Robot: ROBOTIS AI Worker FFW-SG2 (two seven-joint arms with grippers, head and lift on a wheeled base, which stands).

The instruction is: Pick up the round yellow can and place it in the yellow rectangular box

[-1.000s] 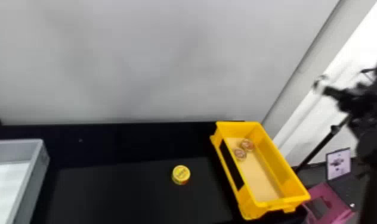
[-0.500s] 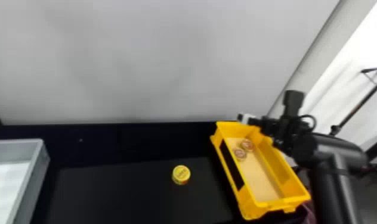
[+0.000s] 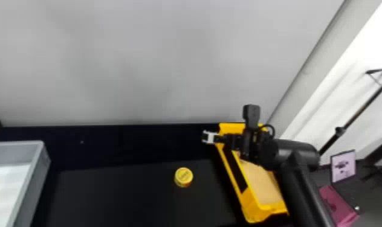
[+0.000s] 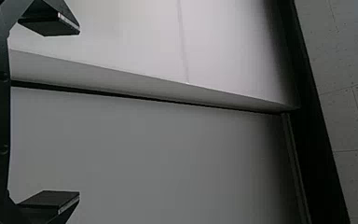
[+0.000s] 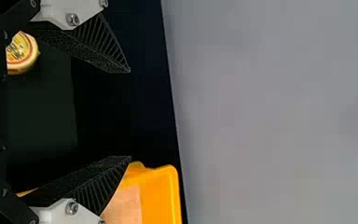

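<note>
Right gripper [image 5: 130,114], two flat black fingers, was wide apart with nothing between them, over the far part of the yellow rectangular plastic box [image 3: 250,208], its tips past the box's left wall toward the black table top [image 3: 124,196]. Likely opened for the pick and held high to clear the box wall on the way to the can. Left gripper [image 4: 79,112] faced pale panels, fingers well apart, empty; probably parked, since can and box both suited the right arm.

Round yellow can [image 3: 183,177] stood on the table top, left of the box, near it but not touching. Open space around it presumably left room for a finger on each side. Box sat on the right, probably so the right arm had a short carry. Grey rectangular bin [image 3: 36,178] was at far left, well apart, apparently not needed.

Can was upright, round lid facing up, its axis vertical. Squat shape, so no clear long axis lying along the table; seen from above it looked the same all round, so a side grip from any direction should work. Print on the lid too small to give a heading. Box's long axis ran from the back wall toward the robot, near end slanting right.
</note>
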